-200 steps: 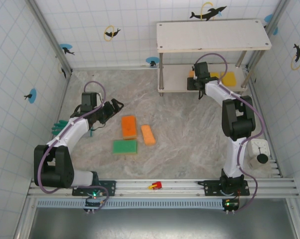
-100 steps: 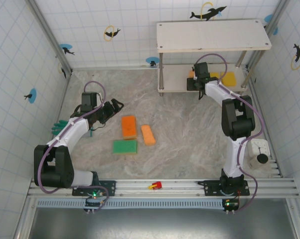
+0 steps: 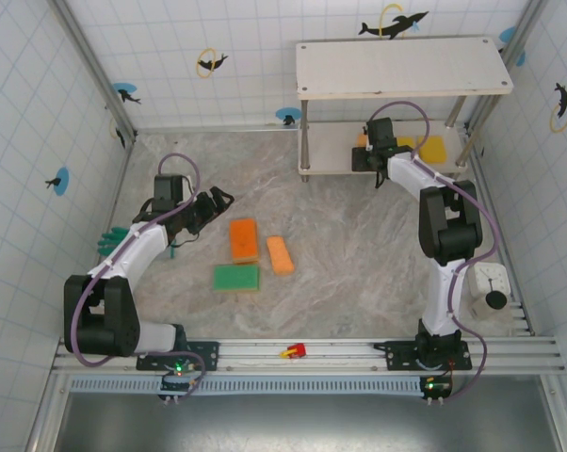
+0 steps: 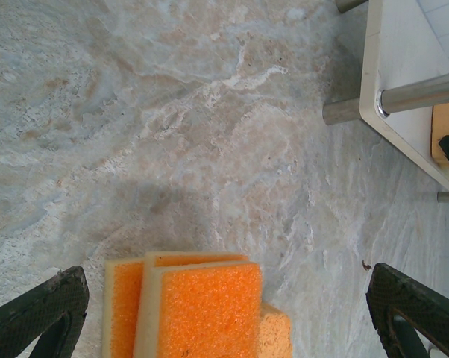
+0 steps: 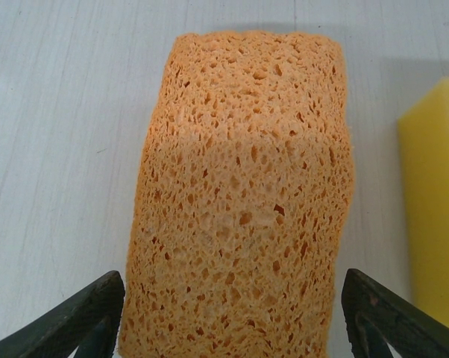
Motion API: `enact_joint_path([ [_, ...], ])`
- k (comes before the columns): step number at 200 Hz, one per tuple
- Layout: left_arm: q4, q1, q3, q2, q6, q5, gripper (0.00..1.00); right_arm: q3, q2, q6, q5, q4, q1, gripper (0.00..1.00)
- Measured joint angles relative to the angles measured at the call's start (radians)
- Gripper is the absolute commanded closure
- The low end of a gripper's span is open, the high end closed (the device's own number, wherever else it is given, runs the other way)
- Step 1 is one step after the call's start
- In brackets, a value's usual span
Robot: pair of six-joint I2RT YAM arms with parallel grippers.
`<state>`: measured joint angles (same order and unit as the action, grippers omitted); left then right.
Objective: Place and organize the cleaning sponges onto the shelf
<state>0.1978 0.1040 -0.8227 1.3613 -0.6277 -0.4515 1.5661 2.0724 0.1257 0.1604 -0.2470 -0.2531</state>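
Overhead and close left-wrist views share shelf [image 3: 401, 68].

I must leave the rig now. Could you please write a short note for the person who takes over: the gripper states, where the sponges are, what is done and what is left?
Left gripper: open, holding nothing, above the table near the orange sponges.
Right gripper: open, one finger on either side of a porous orange sponge that lies on the shelf's lower board.
Done: that sponge and two yellow sponges beside it are on the lower board.
Left: the stacked orange sponges, a pale orange sponge and a green sponge lie on the table.
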Motion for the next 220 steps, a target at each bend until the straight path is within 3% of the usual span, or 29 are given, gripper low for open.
enact_joint_path([
  [70,0.000,0.000,0.005,0.000,0.000,0.000,0.03,-0.039,-0.038,-0.003,0.000,0.005,0.000,0.18],
  [220,0.000,0.000,0.005,0.000,0.000,-0.001,0.03,-0.294,-0.285,-0.003,-0.004,0.043,-0.056,0.14],
])
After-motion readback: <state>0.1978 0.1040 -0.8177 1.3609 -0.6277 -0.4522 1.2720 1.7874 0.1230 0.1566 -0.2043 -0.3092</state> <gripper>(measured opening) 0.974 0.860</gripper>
